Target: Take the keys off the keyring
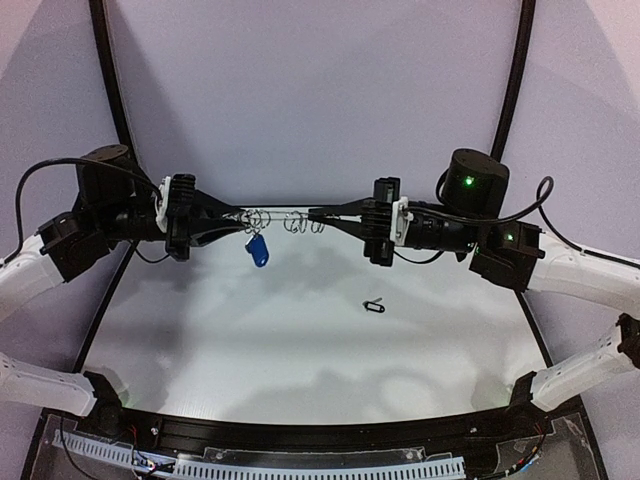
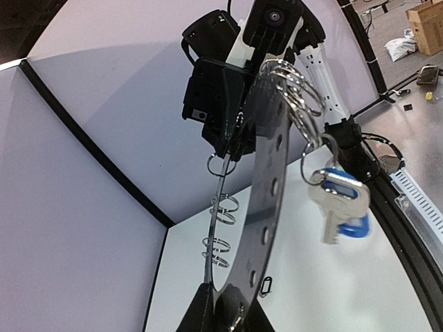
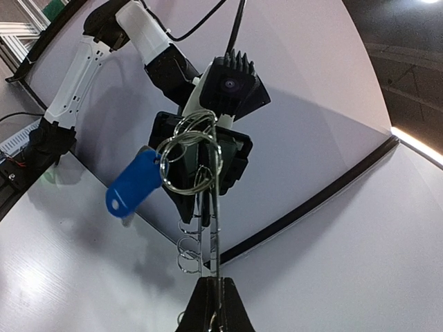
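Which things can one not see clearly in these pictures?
Top view: the keyring is edge-on, its hole unseen; the black key is too small for detail.
Left wrist view: the left gripper is cut by the bottom edge.
Right wrist view: the blue key shows only its head; the shaft is hidden behind it.

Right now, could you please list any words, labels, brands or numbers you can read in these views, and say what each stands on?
No text can be read in any view.
The blue key head shows a plain face with no print visible.
The silver key shaft shows no legible stamp.
The cardboard box beyond the table is too small and blurred to read.
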`<state>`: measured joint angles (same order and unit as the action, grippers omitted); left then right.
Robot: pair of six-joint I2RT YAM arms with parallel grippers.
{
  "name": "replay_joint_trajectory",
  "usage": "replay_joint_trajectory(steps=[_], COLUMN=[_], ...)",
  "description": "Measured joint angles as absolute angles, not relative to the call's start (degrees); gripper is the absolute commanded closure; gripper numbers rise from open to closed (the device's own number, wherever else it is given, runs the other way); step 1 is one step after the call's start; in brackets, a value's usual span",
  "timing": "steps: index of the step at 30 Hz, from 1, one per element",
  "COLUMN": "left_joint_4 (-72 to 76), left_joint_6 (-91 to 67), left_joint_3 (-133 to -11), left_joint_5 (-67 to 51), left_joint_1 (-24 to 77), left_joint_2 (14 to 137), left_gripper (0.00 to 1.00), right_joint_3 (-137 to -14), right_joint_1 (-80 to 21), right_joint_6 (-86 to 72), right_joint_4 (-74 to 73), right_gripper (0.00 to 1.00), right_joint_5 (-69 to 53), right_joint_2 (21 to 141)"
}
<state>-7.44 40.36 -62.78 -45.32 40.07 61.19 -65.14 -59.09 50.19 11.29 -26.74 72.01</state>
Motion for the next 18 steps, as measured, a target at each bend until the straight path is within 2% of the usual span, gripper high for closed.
replay_joint_trajectory(steps=[1, 3, 8, 9, 11, 12, 18], left_joint_4=[-7.6, -7.9, -8.7, -9.0, -9.2, -9.1, -8.1], left_joint_6=[40.8, 41.6, 43.4, 43.9, 44.9, 45.2, 48.5], left_joint_3=[-62.7, -62.7, -62.7, -62.7, -62.7, -62.7, -62.6], left_joint_5=[-44.6, -43.6, -38.9, -37.4, -34.8, -33.7, -24.4], left_joint_1=[39.9, 39.9, 40.8, 40.8, 40.8, 40.8, 41.1], left_joint_2=[60.8, 60.3, 59.9, 59.9, 60.1, 60.2, 61.5], left_gripper=[0.99, 0.99, 0.99, 0.99, 0.99, 0.99, 0.99], right_joint_3=[-65.2, -65.2, -65.8, -65.8, -65.8, -65.8, -64.5], right_joint_1=[-59.1, -59.1, -59.3, -59.3, -59.3, -59.3, -59.3], right_joint_6=[50.1, 49.8, 51.8, 52.0, 52.4, 52.1, 52.9], right_joint_4=[12.3, 12.9, 14.4, 14.3, 14.5, 14.6, 19.0], right_gripper=[0.82, 0.65, 0.49, 0.42, 0.10, 0.02, 0.02], right_joint_5=[-26.3, -25.8, -21.1, -20.1, -17.6, -16.5, -6.3], right_joint_2=[72.5, 73.0, 77.1, 77.6, 78.1, 78.3, 78.5])
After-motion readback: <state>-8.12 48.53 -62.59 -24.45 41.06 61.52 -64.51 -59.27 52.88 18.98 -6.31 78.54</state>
